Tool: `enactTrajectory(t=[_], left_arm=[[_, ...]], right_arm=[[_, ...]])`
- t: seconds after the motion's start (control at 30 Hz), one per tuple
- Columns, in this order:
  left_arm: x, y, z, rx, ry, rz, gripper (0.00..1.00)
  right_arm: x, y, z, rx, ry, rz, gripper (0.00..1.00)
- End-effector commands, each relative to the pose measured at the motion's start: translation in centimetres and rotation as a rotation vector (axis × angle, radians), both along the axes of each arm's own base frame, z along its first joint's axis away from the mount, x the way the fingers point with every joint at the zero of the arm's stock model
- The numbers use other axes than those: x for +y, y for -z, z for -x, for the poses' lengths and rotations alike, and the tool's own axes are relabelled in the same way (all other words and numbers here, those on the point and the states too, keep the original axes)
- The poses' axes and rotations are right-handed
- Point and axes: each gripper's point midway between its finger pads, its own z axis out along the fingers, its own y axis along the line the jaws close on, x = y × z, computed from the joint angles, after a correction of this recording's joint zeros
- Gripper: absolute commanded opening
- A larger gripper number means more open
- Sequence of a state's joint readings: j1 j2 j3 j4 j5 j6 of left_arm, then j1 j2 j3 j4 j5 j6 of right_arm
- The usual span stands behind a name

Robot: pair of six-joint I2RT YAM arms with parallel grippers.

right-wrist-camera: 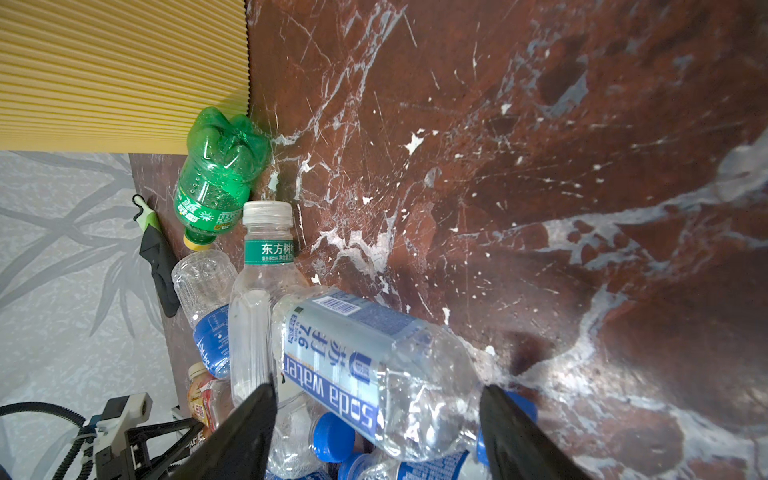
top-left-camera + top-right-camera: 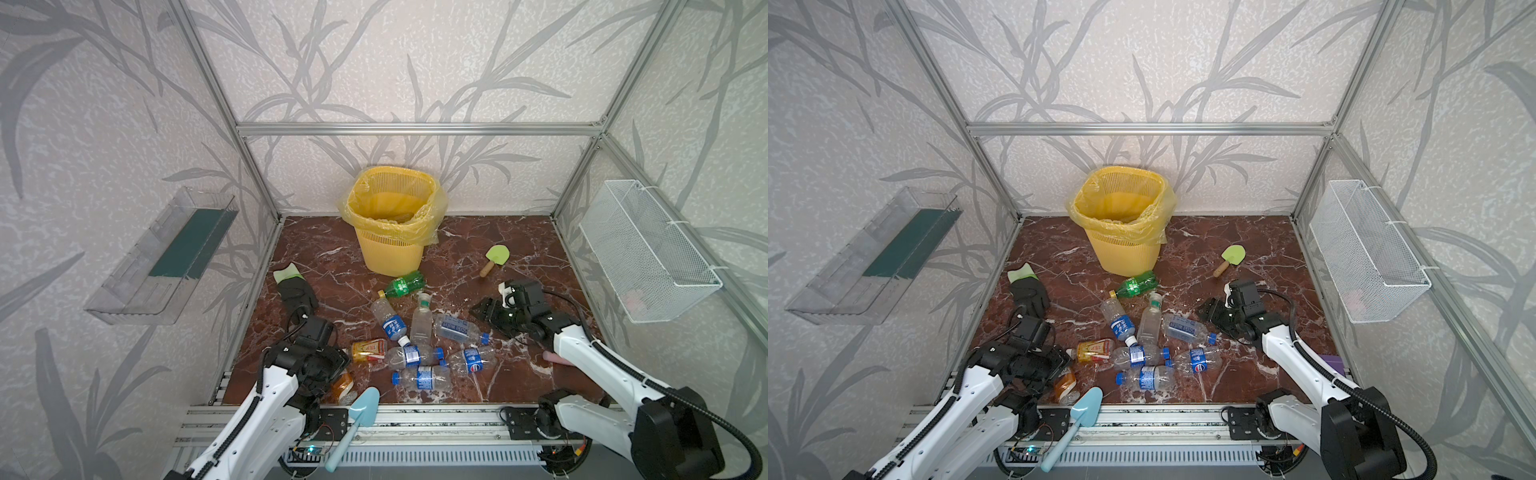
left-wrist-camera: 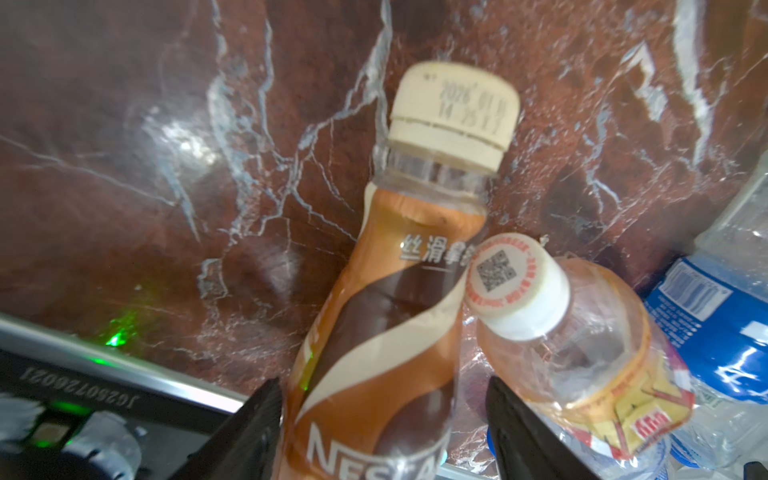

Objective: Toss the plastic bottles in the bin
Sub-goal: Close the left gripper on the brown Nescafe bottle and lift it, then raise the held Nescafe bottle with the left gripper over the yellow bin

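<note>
Both top views are bright and evenly lit by soft light from overhead, with only faint shadows under the bottles on the glossy counter and a wide-angle stretch toward the corners. The left wrist view is dimmer and smeared with blur: the coffee bottle is soft, and white glare and a green glow reflect off the counter. The right wrist view is sharper, with the soda water bottle crisp and a dark shadow just beside it.

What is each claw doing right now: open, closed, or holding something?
Left claw: open, straddling the brown coffee bottle, not yet gripping.
Right claw: open and empty, beside the soda water bottle.
</note>
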State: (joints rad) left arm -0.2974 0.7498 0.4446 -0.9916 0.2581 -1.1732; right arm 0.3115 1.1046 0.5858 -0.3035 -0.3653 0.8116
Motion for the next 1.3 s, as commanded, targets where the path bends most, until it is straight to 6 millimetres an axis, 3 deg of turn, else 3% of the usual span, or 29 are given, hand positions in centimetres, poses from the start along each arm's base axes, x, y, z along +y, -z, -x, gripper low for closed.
enactTrajectory(t=[0.0,0.1,0.23,0.37,0.5,0.93,1.03,1.13,1.27], left_arm=[[0.4,1.6,2.7,0.128,-0.017,-0.020,0.78],[0.2,2.0,2.7,0.135,-0.013,-0.017,0.75],[-0.1,1.8,2.2,0.111,-0.018,-0.006,0.62],[-0.3,0.4,1.2,0.061,-0.022,0.007,0.51],[-0.4,-1.7,-0.7,-0.036,-0.031,0.007,0.50],[-2.3,-5.7,-8.5,-0.345,-0.086,0.103,0.49],[-2.5,-8.1,-10.2,-0.426,-0.086,0.122,0.50],[-3.1,-12.5,-12.9,-0.536,-0.069,0.148,0.50],[-4.7,-22.4,-19.1,-0.725,-0.029,0.205,0.50]], right_arm=[[-0.1,-0.3,0.2,0.002,0.007,0.008,0.77],[-0.1,-0.4,0.2,-0.002,0.009,0.011,0.76],[-0.3,-0.5,0.3,-0.005,0.014,0.015,0.76],[-0.4,-0.6,0.4,-0.004,0.017,0.020,0.76],[-0.4,-0.7,0.4,-0.003,0.020,0.023,0.76],[-0.8,-0.6,0.5,-0.003,0.030,0.044,0.75],[-0.9,-0.6,0.5,0.002,0.032,0.047,0.75],[-0.9,-0.7,0.4,0.000,0.037,0.045,0.75],[-0.9,-1.6,-0.1,-0.017,0.042,0.043,0.76]])
